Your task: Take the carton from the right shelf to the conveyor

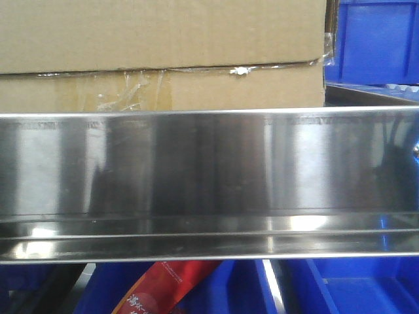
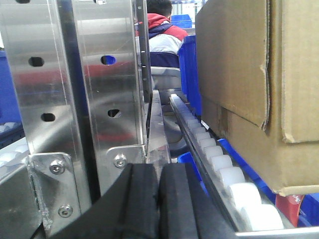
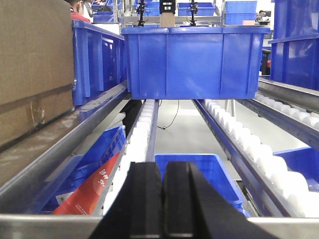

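Left gripper (image 2: 158, 172): level, pads pressed together, empty, beside steel upright (image 2: 104, 84).
Right gripper (image 3: 163, 169): level, pads together, empty.
Carton (image 1: 163, 39): on right shelf (image 1: 209, 170), just behind front rail edge.
Open room: between roller tracks (image 3: 237, 137), ahead up to blue bin (image 3: 194, 62).

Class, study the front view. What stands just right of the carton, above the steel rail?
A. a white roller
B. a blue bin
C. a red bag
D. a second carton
B: a blue bin stands just right of the carton, both above the steel rail.
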You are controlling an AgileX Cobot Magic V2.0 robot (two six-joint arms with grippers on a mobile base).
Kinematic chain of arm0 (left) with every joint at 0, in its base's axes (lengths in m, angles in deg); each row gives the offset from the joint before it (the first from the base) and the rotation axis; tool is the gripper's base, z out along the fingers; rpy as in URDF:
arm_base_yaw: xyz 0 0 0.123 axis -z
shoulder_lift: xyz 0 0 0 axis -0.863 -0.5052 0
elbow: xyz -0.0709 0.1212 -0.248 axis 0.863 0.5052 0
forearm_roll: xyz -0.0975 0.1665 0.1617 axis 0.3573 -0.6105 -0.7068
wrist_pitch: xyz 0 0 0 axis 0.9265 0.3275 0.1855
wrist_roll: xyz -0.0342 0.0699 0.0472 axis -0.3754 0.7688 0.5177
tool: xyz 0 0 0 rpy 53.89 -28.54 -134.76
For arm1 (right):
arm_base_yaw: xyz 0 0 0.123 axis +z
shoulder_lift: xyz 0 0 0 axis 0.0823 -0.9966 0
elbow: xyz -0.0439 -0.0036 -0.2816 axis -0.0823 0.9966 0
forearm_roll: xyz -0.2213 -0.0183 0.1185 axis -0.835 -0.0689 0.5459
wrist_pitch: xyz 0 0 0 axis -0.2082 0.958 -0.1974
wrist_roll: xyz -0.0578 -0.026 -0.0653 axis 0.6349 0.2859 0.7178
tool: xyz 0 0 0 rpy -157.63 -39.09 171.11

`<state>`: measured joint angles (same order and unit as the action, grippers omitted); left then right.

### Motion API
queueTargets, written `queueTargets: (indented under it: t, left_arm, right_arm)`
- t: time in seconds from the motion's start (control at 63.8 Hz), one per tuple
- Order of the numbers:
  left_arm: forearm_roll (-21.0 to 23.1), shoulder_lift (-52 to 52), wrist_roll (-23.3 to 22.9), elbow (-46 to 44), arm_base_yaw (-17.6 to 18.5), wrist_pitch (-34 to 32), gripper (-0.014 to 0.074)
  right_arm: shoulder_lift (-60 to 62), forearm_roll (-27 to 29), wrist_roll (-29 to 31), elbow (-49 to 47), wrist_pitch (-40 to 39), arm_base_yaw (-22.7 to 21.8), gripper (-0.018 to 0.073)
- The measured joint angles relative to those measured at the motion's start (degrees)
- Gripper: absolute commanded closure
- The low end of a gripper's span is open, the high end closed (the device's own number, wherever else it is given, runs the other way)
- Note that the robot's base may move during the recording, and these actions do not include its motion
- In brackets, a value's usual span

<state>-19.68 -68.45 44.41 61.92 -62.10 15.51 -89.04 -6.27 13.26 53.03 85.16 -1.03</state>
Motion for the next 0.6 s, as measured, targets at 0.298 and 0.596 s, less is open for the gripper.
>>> queueTargets:
  t: [0.298,0.596]
  left_arm:
    - [0.0,0.0,0.0,0.0,0.0,0.0,0.0602]
    - [0.0,0.0,0.0,0.0,0.0,-1.3,0.0602]
  right_arm:
    - [0.0,0.0,0.0,0.0,0.0,0.0,0.0629]
    - [0.0,0.0,0.0,0.0,0.0,0.0,0.0629]
